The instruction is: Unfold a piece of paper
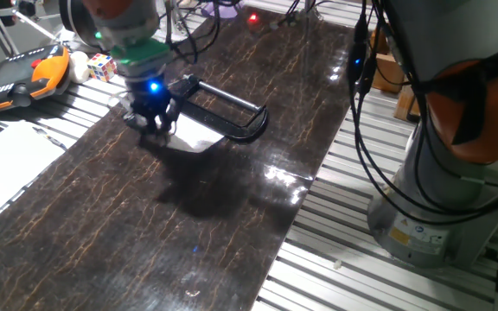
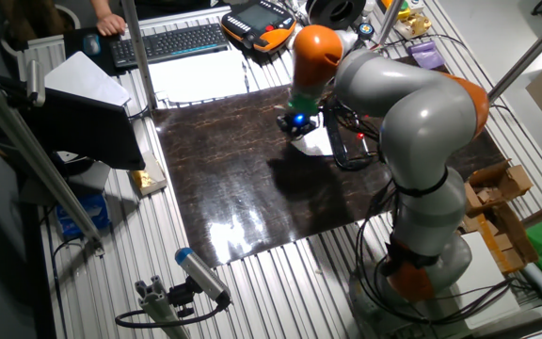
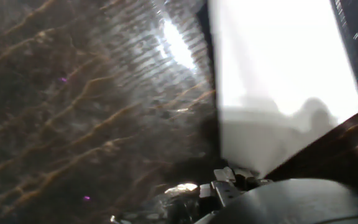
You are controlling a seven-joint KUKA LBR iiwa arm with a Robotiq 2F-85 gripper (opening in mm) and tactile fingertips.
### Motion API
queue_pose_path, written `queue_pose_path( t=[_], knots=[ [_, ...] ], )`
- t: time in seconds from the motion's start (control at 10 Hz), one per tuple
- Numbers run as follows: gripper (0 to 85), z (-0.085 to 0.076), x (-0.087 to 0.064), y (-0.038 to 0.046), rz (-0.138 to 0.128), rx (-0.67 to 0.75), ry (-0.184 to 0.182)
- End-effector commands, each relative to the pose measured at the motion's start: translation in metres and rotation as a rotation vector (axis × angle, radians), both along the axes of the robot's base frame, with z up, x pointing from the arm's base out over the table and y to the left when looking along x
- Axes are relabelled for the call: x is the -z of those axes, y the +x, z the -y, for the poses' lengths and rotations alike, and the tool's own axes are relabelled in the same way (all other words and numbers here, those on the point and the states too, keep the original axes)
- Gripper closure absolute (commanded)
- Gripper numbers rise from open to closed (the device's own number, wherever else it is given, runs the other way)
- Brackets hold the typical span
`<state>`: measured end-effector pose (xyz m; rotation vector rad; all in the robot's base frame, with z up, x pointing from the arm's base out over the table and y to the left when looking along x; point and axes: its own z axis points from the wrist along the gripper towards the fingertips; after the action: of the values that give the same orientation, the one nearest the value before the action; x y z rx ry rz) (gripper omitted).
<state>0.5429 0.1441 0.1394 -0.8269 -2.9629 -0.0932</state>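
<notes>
Dark, glossy marbled board covers the middle of the table (image 1: 232,225), with ribbed aluminium rails showing along both long edges. Over that board, toward its far end in one fixed view, is the piece of paper (image 1: 193,134), a white sheet bright against the dark surface. Just behind it, touching or nearly touching its far edge, sits a black curved clamp (image 1: 232,111) with a long bar running across.

The arm reaches down over the near-left corner of the paper, and the pincer (image 1: 151,121) stands right at that corner, a blue light glowing on the hand just above it. From either fixed view the fingers are a dark cluster against the dark board, so I cannot tell how far apart they stand or whether they have any paper between them. The hand view shows the paper (image 3: 278,74) filling the upper right as a bright white area with a straight left edge and a shadowed lower part, but the fingertips themselves are lost in blur at the bottom.

Off the board, on the left side in one fixed view, lie a larger white sheet (image 1: 7,155), an orange and black handheld pendant (image 1: 24,76) and a small colour cube (image 1: 101,66). The other fixed view shows a keyboard (image 2: 172,41) on the table, beyond the board's long far edge.
</notes>
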Motion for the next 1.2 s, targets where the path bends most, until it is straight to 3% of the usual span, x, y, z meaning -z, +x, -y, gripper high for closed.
queue_pose_path(
  t=[0.0,0.2,0.6,0.8,1.0,1.1],
  knots=[
    [76.7,-0.005,0.003,0.0007,0.006,0.018,-0.004],
    [66.7,-0.006,0.006,0.002,-0.005,0.037,0.001],
    [31.3,-0.005,0.008,0.0046,-0.038,0.07,0.001],
    [32.0,-0.007,0.01,-0.0005,-0.032,0.049,-0.007],
    [45.3,-0.01,0.011,-0.0089,-0.013,-0.035,-0.083],
    [58.3,-0.01,0.008,-0.011,-0.018,-0.079,-0.084]
  ],
)
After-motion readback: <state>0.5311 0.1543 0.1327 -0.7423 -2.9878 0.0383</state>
